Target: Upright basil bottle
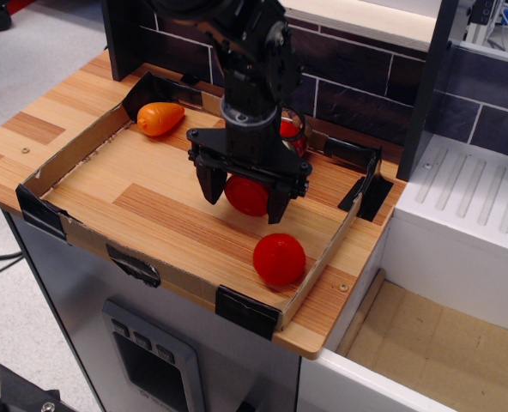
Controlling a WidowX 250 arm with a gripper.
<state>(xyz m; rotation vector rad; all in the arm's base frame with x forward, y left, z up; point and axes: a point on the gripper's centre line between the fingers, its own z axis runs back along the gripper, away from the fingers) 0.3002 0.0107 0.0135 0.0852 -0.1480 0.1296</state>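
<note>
A black robot hand hangs low over the middle of a shallow cardboard tray on a wooden counter, its two fingers spread open on either side of the basil bottle's red cap. The basil bottle lies on its side in the tray, cap toward the counter's front edge and body hidden behind the hand. A red ball sits near the tray's front right corner, and an orange carrot toy rests at its back left corner.
</note>
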